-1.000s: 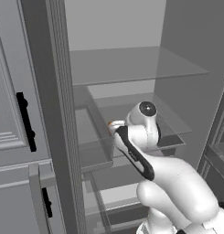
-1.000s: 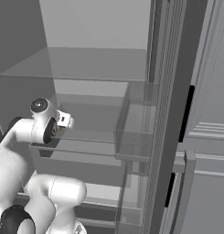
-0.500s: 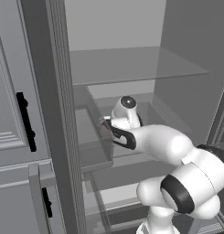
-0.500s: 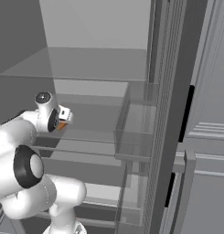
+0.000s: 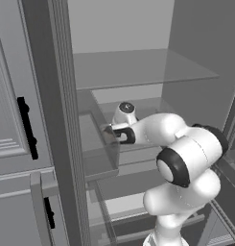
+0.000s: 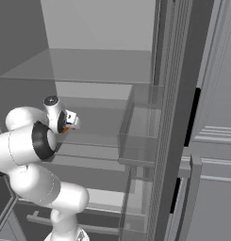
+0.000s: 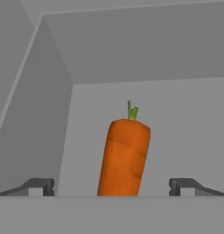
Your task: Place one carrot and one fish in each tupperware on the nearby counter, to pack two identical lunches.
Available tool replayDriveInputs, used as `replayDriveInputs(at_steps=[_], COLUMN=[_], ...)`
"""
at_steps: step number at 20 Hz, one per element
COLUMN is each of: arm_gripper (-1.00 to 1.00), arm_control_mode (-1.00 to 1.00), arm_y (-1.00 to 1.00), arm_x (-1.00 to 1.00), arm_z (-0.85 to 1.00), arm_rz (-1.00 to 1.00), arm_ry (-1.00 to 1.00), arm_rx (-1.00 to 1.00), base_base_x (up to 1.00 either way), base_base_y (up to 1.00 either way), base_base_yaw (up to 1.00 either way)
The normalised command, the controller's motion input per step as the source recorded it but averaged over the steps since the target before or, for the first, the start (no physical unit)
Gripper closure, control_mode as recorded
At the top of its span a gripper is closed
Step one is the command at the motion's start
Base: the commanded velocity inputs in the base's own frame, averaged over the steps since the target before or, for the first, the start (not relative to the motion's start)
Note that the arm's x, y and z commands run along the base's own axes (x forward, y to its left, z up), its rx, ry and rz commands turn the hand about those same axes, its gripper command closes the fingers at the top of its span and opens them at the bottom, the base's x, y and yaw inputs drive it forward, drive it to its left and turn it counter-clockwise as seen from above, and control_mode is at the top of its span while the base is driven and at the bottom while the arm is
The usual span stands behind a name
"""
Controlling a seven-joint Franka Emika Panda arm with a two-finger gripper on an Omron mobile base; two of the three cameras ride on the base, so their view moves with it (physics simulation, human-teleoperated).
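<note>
Grey fridge shelving surrounds the work: the carrot [image 7: 125,155] lies inside a walled bin, leafy end pointing away, its body centred between the claw [image 7: 111,185] fingers, which stand wide apart with nothing held. Judging by this, the step in hand is the pick. It would go best to ease straight forward until the fingertips [image 7: 40,185] flank the thick upper body, keep low over the bin floor, then close evenly across the width.

The stubby orange carrot [image 7: 124,157] has a matt, faintly mottled skin and a short green stalk. The clear glass shelves [image 5: 138,67] look smooth and translucent. The robot's white arm [image 5: 186,153] shows a glossy plastic shell with dark, duller joints.
</note>
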Motion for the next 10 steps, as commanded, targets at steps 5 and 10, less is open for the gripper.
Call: replayDriveInputs(at_steps=[5,10], arm_gripper=[-1.0,1.0], arm_control_mode=[-1.0,-1.0], arm_y=[-0.07,0.0], arm_x=[0.07,0.02], arm_z=[-0.42,-0.18], arm_rz=[-0.04,0.0], arm_ry=[0.0,0.01], arm_rx=[-0.04,0.01], base_base_x=[0.0,0.0], base_base_y=[0.0,0.0], base_base_yaw=[0.0,0.0])
